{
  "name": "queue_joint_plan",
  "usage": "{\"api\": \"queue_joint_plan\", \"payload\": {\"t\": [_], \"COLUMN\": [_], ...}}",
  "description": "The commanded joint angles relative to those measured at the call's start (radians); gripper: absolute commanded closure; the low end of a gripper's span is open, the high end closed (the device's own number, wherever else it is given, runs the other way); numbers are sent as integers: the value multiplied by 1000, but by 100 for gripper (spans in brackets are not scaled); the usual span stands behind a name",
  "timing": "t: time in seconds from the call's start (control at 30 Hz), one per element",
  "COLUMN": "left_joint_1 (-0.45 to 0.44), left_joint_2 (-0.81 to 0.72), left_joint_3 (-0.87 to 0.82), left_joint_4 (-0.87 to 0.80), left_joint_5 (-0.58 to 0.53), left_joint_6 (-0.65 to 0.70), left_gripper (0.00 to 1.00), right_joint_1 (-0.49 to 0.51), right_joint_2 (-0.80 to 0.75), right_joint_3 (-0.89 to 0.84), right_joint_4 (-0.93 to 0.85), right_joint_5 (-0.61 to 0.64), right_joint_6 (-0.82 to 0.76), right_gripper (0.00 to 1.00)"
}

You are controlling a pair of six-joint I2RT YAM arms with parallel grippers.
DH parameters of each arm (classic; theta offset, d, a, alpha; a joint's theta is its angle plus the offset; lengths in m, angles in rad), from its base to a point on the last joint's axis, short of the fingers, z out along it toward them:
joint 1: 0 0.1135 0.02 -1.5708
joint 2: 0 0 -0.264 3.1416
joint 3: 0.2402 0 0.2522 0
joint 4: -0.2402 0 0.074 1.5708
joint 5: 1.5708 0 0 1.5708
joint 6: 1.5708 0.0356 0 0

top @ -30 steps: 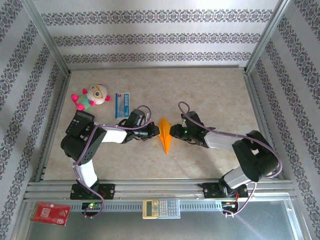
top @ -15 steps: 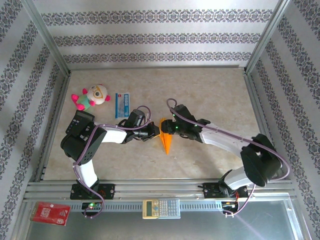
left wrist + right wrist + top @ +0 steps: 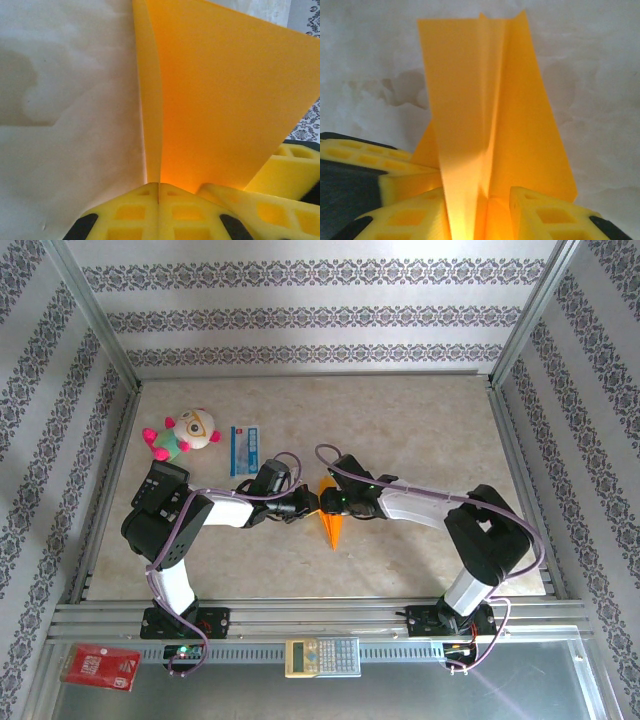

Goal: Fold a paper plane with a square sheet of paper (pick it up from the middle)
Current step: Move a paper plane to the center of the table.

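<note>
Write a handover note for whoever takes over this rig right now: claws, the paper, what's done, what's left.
Left claw: shut on the paper plane, pinching one folded edge.
Right claw: jaws sit around the plane's centre fold from the other side; a firm grip can't be confirmed.
Paper: folded into a pointed dart in the middle of the table between the two claws, tip toward the arm bases.
Done: nose folds and centre crease look made.
Left: probably shaping the wings, then release. Check the right grip first.
</note>
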Motion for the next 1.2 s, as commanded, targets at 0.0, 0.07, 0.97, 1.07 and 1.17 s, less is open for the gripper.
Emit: {"api": "queue_joint_plan", "payload": {"t": [0.0,0.07,0.97,1.07,1.17], "left_joint_1": [0,-1,21,45,86], "left_joint_2": [-11,-10,-77,-120,-186], "left_joint_3": [-12,-12,-52,-66,-91], "left_joint_4": [59,61,48,23,-16], "left_joint_5": [20,21,8,10,10], "left_joint_6": [-15,-14,-14,-9,-2], "left_gripper": [100,100,73,67,63], "right_joint_1": [12,13,1,3,8], "right_joint_2": [29,45,167,172,175], "right_joint_3": [27,32,117,123,141], "right_joint_4": [-14,-11,-58,-72,-98], "right_joint_5": [23,22,68,88,115], "right_joint_6": [-7,-10,-18,-21,-34], "right_gripper": [65,66,78,78,77]}}
